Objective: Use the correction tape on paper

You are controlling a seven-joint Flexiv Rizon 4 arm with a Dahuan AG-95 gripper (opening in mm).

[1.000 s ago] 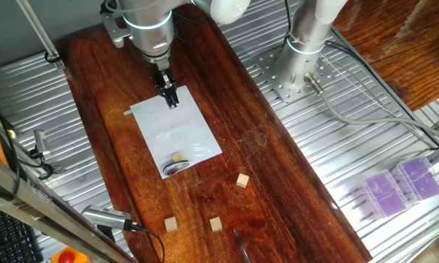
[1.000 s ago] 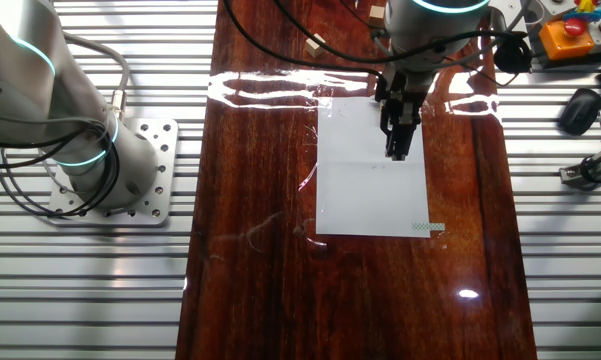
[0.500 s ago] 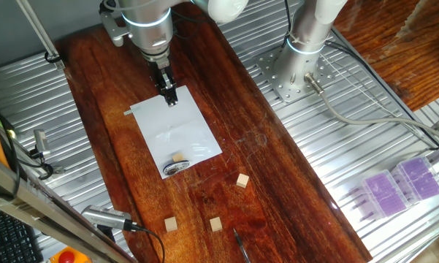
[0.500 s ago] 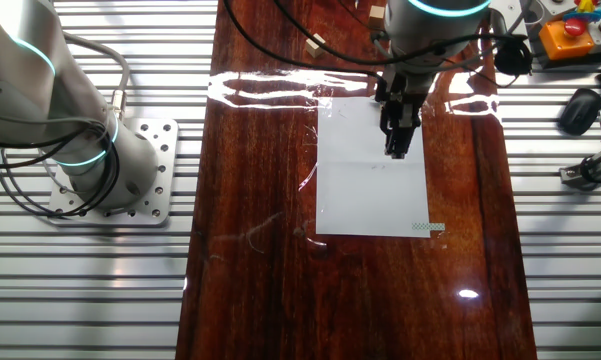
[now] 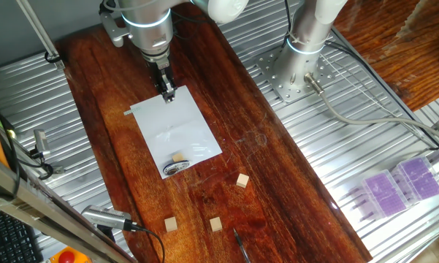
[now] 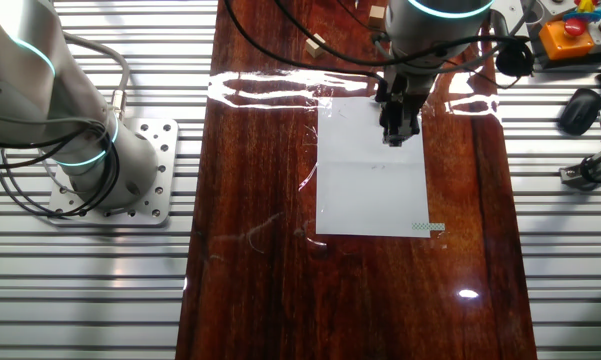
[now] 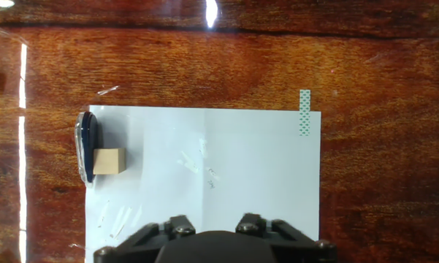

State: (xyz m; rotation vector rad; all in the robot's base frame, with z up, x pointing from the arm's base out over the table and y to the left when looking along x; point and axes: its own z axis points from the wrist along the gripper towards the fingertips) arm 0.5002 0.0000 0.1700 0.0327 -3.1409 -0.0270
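White rectangular paper (image 7: 204, 172) carries the dark teardrop correction tape (image 7: 87, 150) at its 9 o'clock edge, touching a tan wooden cube (image 7: 108, 161). Gripper (image 5: 168, 95), partly closed, hovers opposite; reaching risks nudging the cube.

White paper (image 7: 226, 168), dk red-brown table (image 7: 204, 66)

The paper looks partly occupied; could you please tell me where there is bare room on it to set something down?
The paper is bare across its middle, from the wooden cube to the edge with the green-patterned tape strip. It is crowded at the edge where the correction tape lies with the cube beside it. The gripper hovers over the opposite end.
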